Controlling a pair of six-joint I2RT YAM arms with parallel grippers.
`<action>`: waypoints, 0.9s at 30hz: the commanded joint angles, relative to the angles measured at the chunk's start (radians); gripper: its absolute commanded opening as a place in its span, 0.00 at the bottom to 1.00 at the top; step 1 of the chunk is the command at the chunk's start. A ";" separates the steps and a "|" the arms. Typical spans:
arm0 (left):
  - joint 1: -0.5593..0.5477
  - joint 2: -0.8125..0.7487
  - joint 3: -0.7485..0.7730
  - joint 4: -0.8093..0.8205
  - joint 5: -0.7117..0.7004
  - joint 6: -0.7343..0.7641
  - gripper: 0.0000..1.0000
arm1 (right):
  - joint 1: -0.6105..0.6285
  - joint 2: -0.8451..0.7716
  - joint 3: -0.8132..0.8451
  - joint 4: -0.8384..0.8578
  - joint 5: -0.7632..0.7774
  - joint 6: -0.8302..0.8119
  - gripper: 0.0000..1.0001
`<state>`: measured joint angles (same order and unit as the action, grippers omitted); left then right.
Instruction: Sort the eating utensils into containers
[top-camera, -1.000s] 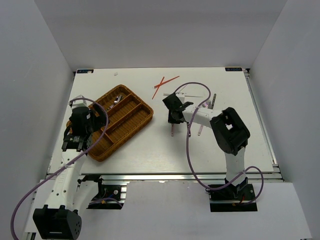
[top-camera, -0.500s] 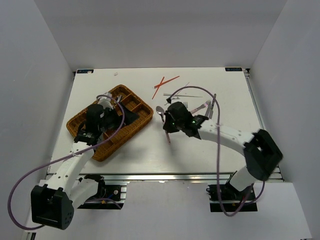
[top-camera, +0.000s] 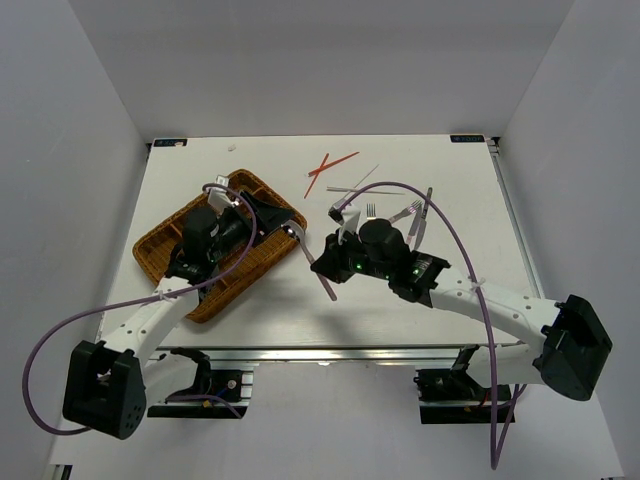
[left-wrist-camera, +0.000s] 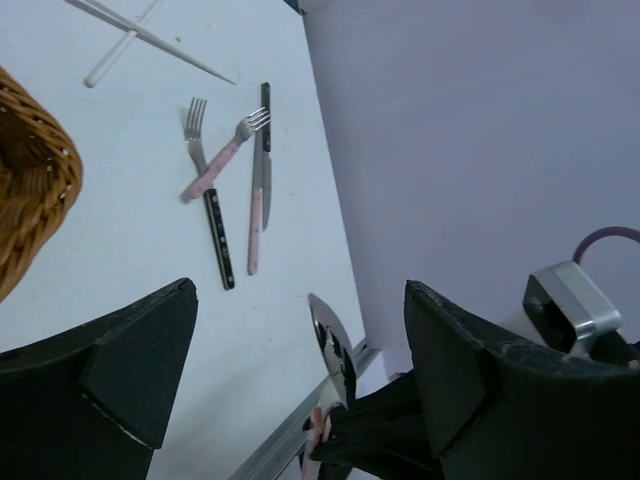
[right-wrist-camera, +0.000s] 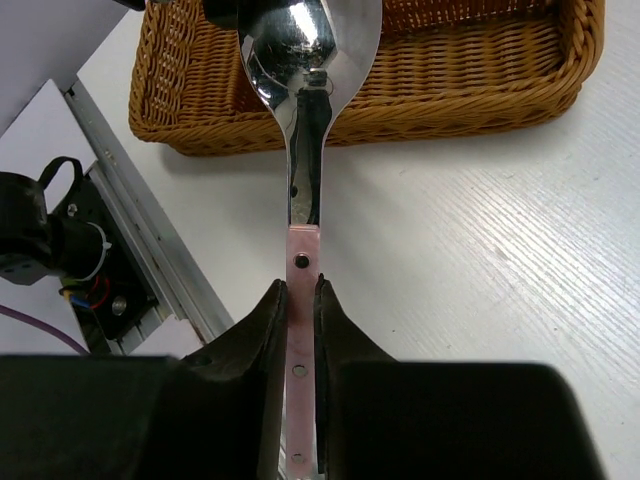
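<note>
My right gripper (top-camera: 333, 265) is shut on the pinkish handle of a silver spoon (right-wrist-camera: 303, 120), its bowl pointing at the near edge of the brown wicker tray (right-wrist-camera: 470, 75). The grip shows in the right wrist view (right-wrist-camera: 300, 300). The handle end sticks out below the gripper in the top view (top-camera: 327, 288). My left gripper (top-camera: 270, 215) is open over the tray's right end (top-camera: 200, 308). In the left wrist view the spoon (left-wrist-camera: 333, 350) stands between its spread jaws (left-wrist-camera: 298, 300) without touching them. Red chopsticks (top-camera: 328, 168) and silver chopsticks (top-camera: 360, 183) lie at the back.
Forks and knives with pinkish and dark handles (left-wrist-camera: 228, 170) lie on the table right of the middle, also seen from above (top-camera: 410, 212). Silver chopsticks (left-wrist-camera: 140, 35) lie behind them. The table's front rail (right-wrist-camera: 150, 250) is well in front of the spoon.
My right arm has swung left and forward from the utensil pile, carrying the spoon to the tray's right corner. My left arm has reached right across the tray, jaws open towards the spoon.
</note>
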<state>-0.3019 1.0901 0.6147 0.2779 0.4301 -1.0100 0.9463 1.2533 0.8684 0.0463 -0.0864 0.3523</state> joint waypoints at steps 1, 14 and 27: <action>-0.008 0.022 -0.003 0.096 0.035 -0.073 0.89 | 0.011 -0.012 0.040 0.063 -0.009 -0.049 0.00; -0.011 0.053 -0.026 0.133 0.111 -0.127 0.20 | 0.029 0.095 0.141 0.066 0.069 -0.105 0.00; 0.136 0.047 0.028 0.018 -0.008 -0.232 0.00 | 0.011 0.035 0.103 0.012 0.301 -0.084 0.89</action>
<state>-0.2501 1.1519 0.5976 0.3386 0.4786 -1.2064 0.9688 1.3579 0.9463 0.0517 0.0891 0.2382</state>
